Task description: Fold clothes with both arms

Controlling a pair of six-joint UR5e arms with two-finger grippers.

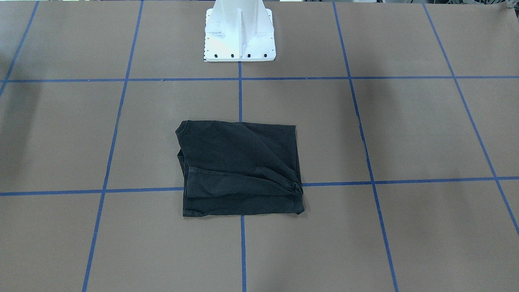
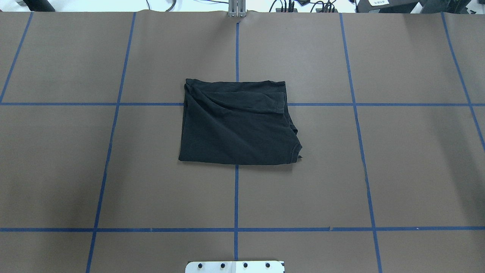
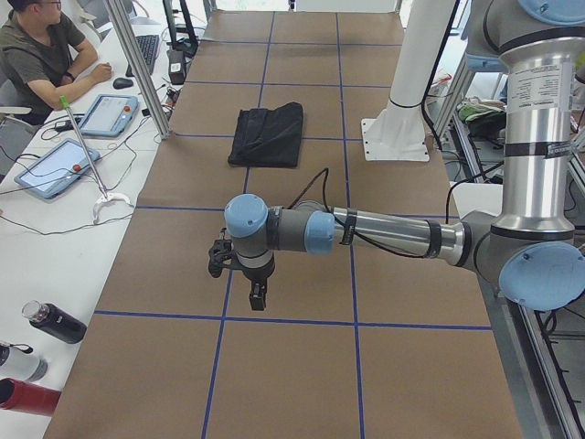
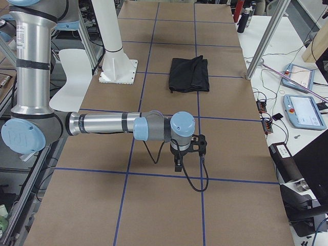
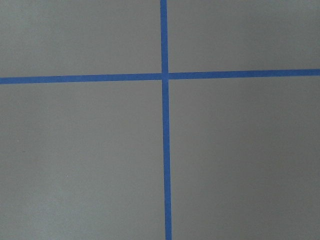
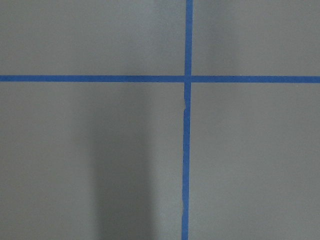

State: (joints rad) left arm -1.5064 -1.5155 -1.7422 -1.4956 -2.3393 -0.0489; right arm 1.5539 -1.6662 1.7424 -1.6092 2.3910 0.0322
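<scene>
The folded black cotton T-shirt [image 2: 238, 129] lies mid-tabletop between my left gripper [image 3: 259, 297] and right gripper [image 4: 177, 165], each well apart toward opposite ends, neither nearer; whether they are spread I cannot tell.

Matt cloth T-shirt [image 1: 239, 166] on smooth brown paper [image 1: 405, 129].

readable text: none really | white sticker [image 3: 535, 87] on left arm [image 3: 393, 233]: print way too tiny | white label [image 4: 20, 35] on right arm [image 4: 102, 123]: same deal, just a blur
</scene>
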